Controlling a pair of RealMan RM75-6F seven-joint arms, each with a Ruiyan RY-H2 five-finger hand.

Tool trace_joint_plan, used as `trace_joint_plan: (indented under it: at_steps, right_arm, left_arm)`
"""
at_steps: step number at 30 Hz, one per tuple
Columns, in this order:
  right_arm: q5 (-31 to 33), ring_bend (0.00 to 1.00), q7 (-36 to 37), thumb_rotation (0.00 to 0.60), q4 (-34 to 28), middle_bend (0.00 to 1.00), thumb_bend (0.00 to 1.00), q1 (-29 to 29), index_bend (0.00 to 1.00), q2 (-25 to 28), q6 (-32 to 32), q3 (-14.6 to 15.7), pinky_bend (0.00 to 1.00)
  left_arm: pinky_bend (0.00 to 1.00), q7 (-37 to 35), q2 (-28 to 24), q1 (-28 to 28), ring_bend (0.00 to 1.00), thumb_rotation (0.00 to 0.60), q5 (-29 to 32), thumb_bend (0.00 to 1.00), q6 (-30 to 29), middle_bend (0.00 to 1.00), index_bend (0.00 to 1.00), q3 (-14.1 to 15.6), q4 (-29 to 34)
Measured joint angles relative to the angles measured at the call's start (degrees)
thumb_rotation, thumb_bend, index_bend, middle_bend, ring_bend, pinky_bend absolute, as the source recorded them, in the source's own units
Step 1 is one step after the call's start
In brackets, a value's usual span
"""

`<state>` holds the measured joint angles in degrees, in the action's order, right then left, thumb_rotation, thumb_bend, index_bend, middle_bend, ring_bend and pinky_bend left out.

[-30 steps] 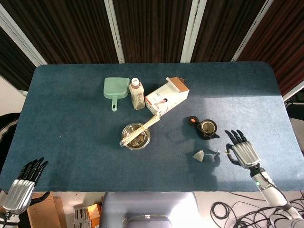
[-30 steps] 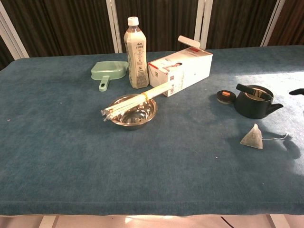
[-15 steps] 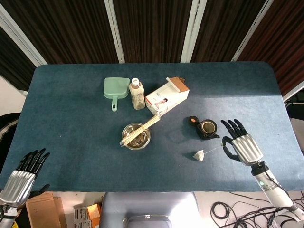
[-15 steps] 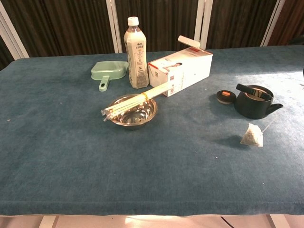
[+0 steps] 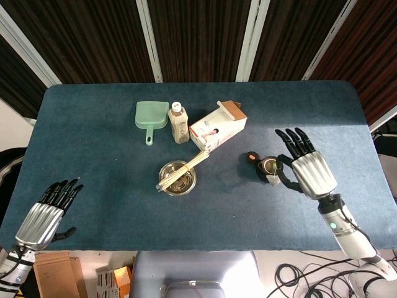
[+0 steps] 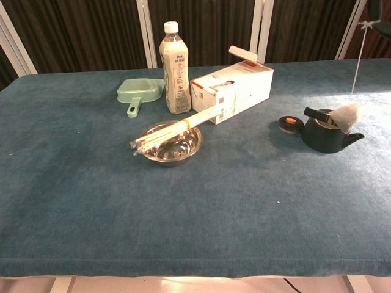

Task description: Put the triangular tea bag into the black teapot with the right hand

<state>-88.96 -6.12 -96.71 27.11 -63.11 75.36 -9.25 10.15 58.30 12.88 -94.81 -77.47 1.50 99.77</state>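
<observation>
Tea bag [image 6: 347,116] dangles by its string just above the black teapot [image 6: 328,132] (right of centre), pinched by the raised right hand [image 5: 306,169]; left hand [image 5: 46,214] spread, empty.

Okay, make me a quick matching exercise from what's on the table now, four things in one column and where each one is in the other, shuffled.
Things:
1. tea bag
2. chopsticks
3. small lid
4. green scoop

Places:
A. flat on the cloth, left of the black teapot
B. hanging by its string beside the teapot's rim
C. across the metal bowl
D. left of the bottle

Pairs: 1-B, 2-C, 3-A, 4-D
</observation>
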Motion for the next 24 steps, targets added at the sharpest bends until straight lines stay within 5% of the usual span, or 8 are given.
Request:
trace_joint_plan:
  at_steps: [11, 24]
  right_arm:
    - [12.93, 0.0, -1.72, 0.6, -1.21, 0.04, 0.47, 3.73, 0.69, 2.05, -6.23, -6.44, 0.0]
    - [16.53, 0.0, -1.49, 0.6, 2.43, 0.04, 0.47, 5.35, 0.69, 1.48, -9.11, -7.35, 0.0]
  left_arm:
    - [0.1, 2.71, 2.29, -1.16, 0.0, 0.6, -1.29, 0.02, -0.67, 0.02, 0.0, 1.52, -1.68]
    - [0.1, 2.9, 2.54, -0.68, 0.0, 0.6, -0.02, 0.02, 0.56, 0.02, 0.0, 1.27, -2.15]
